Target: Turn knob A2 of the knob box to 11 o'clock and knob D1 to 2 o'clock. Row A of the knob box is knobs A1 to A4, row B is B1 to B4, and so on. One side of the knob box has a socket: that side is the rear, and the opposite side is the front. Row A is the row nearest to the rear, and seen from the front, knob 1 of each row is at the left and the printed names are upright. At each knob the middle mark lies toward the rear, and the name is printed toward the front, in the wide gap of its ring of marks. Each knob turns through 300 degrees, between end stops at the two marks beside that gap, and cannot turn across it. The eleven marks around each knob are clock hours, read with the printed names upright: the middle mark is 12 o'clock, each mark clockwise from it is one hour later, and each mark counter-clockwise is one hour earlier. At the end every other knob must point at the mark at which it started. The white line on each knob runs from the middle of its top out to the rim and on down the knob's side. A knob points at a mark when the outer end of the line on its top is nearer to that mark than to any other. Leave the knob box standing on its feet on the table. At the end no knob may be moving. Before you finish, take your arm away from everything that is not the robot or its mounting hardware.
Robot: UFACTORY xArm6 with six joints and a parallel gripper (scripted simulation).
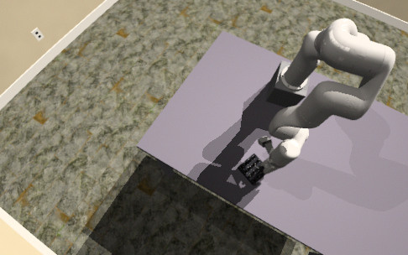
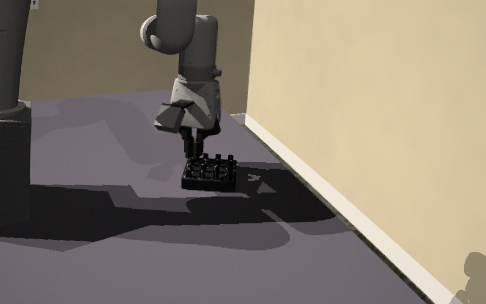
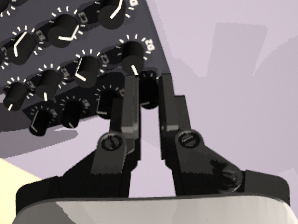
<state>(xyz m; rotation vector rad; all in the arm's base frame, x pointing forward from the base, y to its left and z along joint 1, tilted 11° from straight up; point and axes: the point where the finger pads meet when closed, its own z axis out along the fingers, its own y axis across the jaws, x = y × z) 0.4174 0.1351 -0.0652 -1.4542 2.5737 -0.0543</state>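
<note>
The black knob box (image 1: pixel 252 169) stands on the lilac table near its front edge, with white-lined knobs in rows. It also shows in the exterior view (image 2: pixel 210 174) and fills the upper left of the wrist view (image 3: pixel 67 43). My gripper (image 3: pixel 149 93) points down over the box's near corner, and it also shows in the exterior view (image 2: pixel 195 149). Its two black fingers are closed around the corner knob, D1 (image 3: pixel 148 94), which shows between them. The neighbouring knob (image 3: pixel 133 50) in the same edge row is free. The rear row lies at the wrist view's left edge, partly cut off.
The arm's dark base block (image 1: pixel 287 85) stands at the back of the table. The table edge (image 1: pixel 201 180) runs close beside the box. A beige wall (image 2: pixel 360 100) with a white skirting runs along the table's right side in the exterior view.
</note>
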